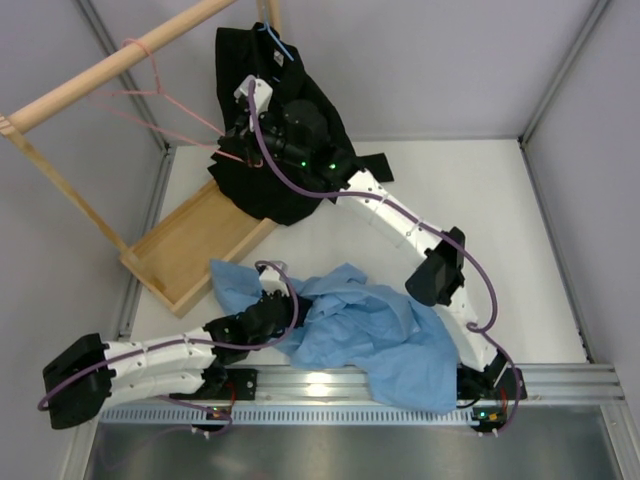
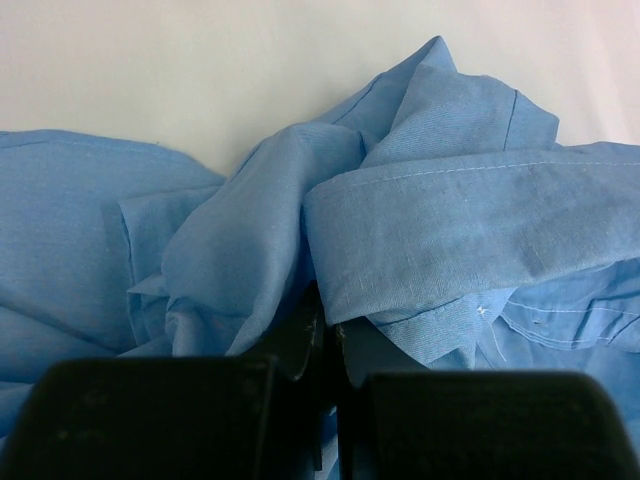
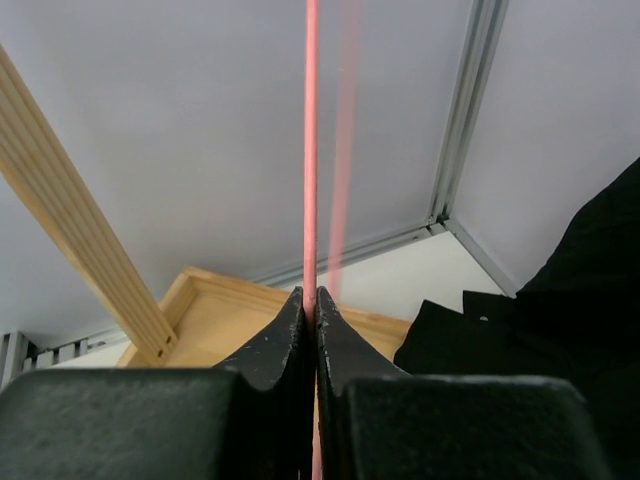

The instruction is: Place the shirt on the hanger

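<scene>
The light blue shirt point(image 1: 380, 330) lies crumpled on the table at the front centre. My left gripper point(image 1: 285, 305) is at its left edge, shut on a fold of the cloth; in the left wrist view the shirt point(image 2: 420, 220) bunches over the gripper point(image 2: 330, 320). The pink wire hanger point(image 1: 160, 105) hangs by its hook from the wooden rail point(image 1: 110, 65) at the back left. My right gripper point(image 1: 232, 150) is shut on the hanger's right end; in the right wrist view the pink wire point(image 3: 311, 150) runs up from between the closed fingers point(image 3: 285, 340).
A black shirt point(image 1: 275, 150) hangs on a blue hanger point(image 1: 280, 40) at the back centre, right behind my right arm. A wooden tray base point(image 1: 195, 245) of the rack stands at the left. Grey walls enclose the table.
</scene>
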Available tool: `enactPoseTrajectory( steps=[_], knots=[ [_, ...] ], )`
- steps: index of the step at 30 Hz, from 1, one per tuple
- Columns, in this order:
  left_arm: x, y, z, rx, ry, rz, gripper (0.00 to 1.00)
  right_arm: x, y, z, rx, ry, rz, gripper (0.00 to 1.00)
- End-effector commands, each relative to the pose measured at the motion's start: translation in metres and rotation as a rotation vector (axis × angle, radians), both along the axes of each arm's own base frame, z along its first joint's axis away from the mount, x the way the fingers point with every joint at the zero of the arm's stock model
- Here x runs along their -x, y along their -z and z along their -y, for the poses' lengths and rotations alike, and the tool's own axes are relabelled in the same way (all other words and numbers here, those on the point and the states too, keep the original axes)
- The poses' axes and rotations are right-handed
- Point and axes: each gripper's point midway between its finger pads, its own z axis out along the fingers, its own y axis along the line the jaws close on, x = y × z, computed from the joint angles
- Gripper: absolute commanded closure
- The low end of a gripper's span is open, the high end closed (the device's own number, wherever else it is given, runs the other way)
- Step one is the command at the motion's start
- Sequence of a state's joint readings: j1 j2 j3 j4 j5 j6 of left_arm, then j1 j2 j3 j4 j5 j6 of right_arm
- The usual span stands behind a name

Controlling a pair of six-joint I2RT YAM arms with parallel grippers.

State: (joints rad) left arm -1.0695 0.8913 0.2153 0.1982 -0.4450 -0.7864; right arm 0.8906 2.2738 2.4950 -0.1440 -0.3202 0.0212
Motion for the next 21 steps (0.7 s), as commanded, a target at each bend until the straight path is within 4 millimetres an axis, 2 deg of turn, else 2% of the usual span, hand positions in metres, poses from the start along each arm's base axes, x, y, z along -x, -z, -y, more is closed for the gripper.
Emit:
enactPoseTrajectory(
  steps=[1, 3, 6, 13, 21],
  knots=[
    [-0.002, 0.002, -0.007, -0.010, -0.026, 0.012, 1.00, 0.013, -0.038, -0.005, -0.104, -0.031, 0.076, 1.00],
    [-0.002, 0.002, -0.008, -0.011, -0.028, 0.012, 1.00, 0.016, -0.039, -0.007, -0.109, -0.031, 0.076, 1.00],
    [-0.002, 0.002, -0.010, -0.013, -0.030, 0.014, 1.00, 0.023, -0.050, -0.007, -0.143, -0.022, 0.089, 1.00],
    [-0.002, -0.001, -0.013, -0.013, -0.036, 0.023, 1.00, 0.037, -0.100, 0.009, -0.280, -0.008, 0.084, 1.00],
    [-0.002, -0.008, -0.016, -0.004, -0.043, 0.037, 1.00, 0.051, -0.128, 0.024, -0.328, -0.018, 0.103, 1.00]
  ],
)
